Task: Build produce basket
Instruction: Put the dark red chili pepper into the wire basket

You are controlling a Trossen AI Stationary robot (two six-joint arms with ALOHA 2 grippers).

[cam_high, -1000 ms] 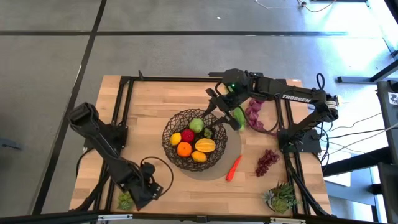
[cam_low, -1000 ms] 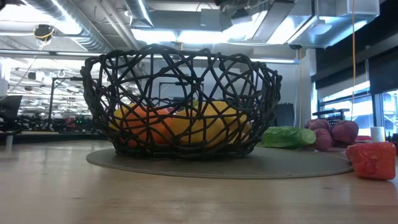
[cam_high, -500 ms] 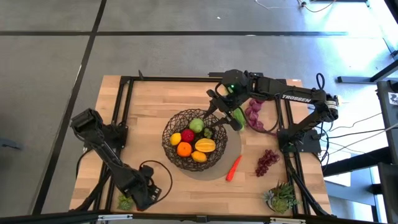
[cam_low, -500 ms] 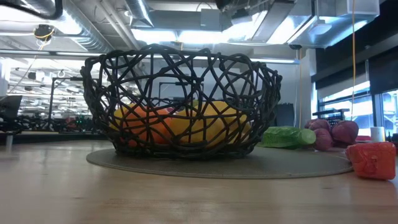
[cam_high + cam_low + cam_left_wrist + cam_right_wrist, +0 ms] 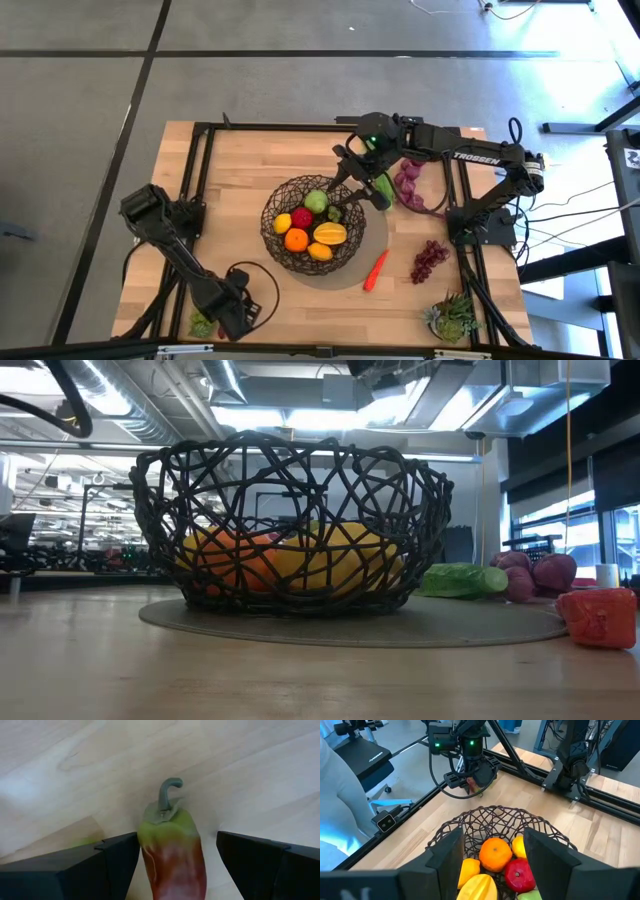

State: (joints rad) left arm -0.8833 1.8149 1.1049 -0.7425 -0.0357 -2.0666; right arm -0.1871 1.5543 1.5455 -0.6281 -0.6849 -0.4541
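Observation:
The dark wire basket (image 5: 275,206) sits on a grey mat in the middle of the table and holds an orange (image 5: 296,240), a lemon, a red apple, a green apple and a mango. My left gripper (image 5: 232,314) is low at the near left corner, open, with a red chilli (image 5: 172,857) lying between its fingers, green stem end pointing away. My right gripper (image 5: 346,190) hovers open over the basket's far right rim (image 5: 495,810), holding nothing. A green leafy stalk (image 5: 382,187) lies on the mat under the right arm. My left gripper comes at the chilli from above, fingers on either side of its stem end (image 5: 165,827). One finger (image 5: 120,857) lies right against the chilli's side, but I cannot tell whether it touches. The other finger stands apart. The chilli lies on the table.
A carrot (image 5: 375,268) lies at the mat's near right edge. Purple grapes (image 5: 430,258) and a spiky succulent (image 5: 452,318) are near the right corner. Purple pieces (image 5: 408,186) lie beside the stalk. Something green (image 5: 203,323) sits by the left gripper. A black frame borders the table.
My left arm has folded lower and its gripper has moved a little toward the table's near edge and down onto the chilli. The right arm and all the produce have kept still.

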